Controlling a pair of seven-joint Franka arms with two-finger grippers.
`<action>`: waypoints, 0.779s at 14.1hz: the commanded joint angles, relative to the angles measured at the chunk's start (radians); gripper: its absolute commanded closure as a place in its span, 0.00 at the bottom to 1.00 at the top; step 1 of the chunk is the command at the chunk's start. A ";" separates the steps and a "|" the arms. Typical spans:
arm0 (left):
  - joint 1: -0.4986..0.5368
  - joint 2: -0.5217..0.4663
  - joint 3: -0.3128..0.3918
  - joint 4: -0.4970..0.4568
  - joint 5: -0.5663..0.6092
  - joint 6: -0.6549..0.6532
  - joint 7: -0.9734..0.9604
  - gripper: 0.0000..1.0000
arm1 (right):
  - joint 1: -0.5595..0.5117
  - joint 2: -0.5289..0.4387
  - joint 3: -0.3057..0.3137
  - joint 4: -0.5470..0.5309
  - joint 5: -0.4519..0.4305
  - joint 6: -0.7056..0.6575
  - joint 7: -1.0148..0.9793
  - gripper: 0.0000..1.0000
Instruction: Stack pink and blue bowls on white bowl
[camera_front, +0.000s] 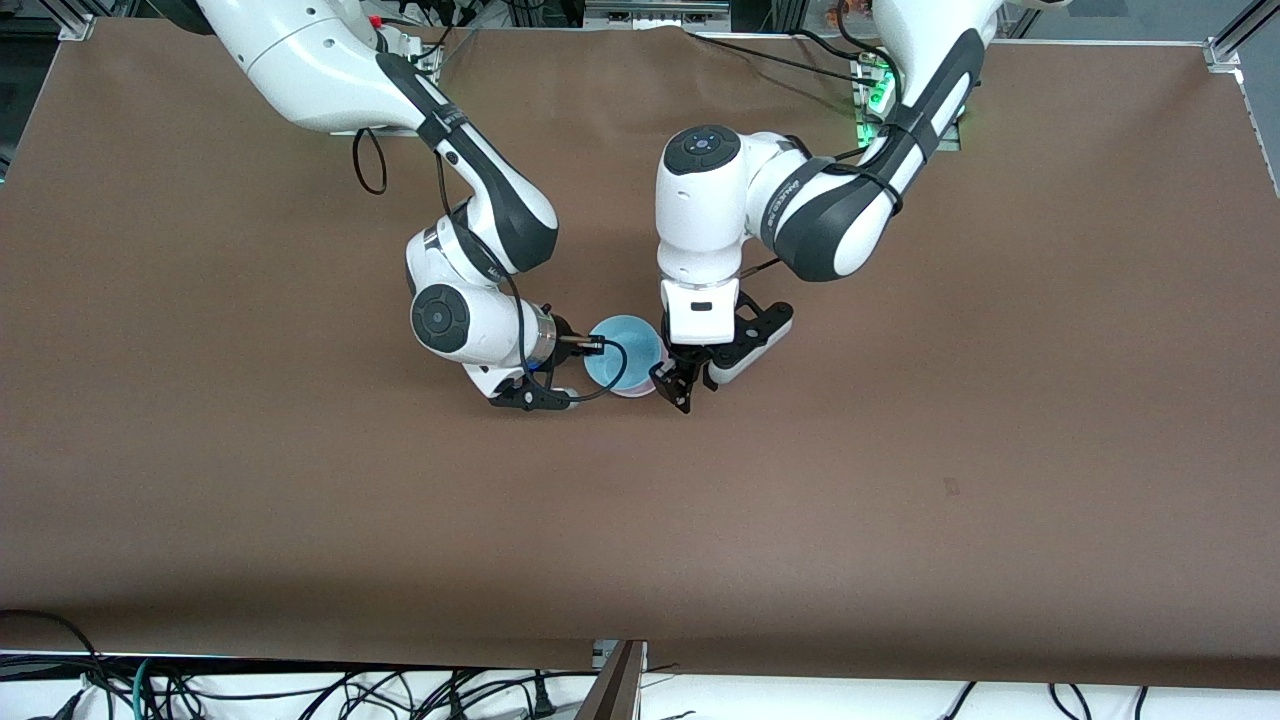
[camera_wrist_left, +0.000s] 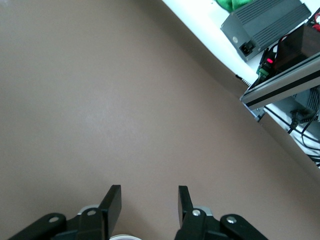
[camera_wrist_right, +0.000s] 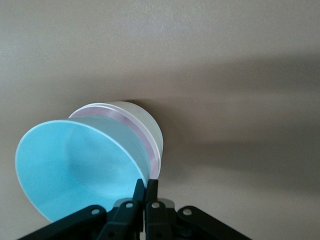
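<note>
My right gripper (camera_front: 597, 346) (camera_wrist_right: 145, 186) is shut on the rim of the light blue bowl (camera_front: 622, 352) (camera_wrist_right: 75, 165). It holds that bowl tilted over the stack at the table's middle. In the right wrist view the pink bowl (camera_wrist_right: 146, 137) shows as a thin rim nested inside the white bowl (camera_wrist_right: 144, 116), which stands on the table. From the front only a pale pink edge (camera_front: 636, 391) shows under the blue bowl. My left gripper (camera_front: 684, 398) (camera_wrist_left: 146, 199) is open and empty, high beside the stack toward the left arm's end. A pale rim (camera_wrist_left: 122, 237) shows by its fingers.
Brown table (camera_front: 900, 480) all around the stack. In the left wrist view the table edge, a grey box (camera_wrist_left: 265, 22) and an aluminium rail (camera_wrist_left: 280, 82) with cables lie past it. Cables (camera_front: 300, 690) run along the edge nearest the front camera.
</note>
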 joint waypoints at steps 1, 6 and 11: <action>0.029 -0.001 -0.005 0.082 -0.073 -0.095 0.104 0.46 | 0.015 0.011 -0.005 0.018 -0.001 0.004 0.011 1.00; 0.110 -0.008 -0.011 0.185 -0.196 -0.235 0.311 0.44 | 0.018 0.020 -0.005 0.018 -0.001 0.021 0.011 1.00; 0.222 -0.090 -0.010 0.185 -0.330 -0.344 0.566 0.43 | 0.029 0.029 -0.007 0.018 -0.020 0.022 0.013 1.00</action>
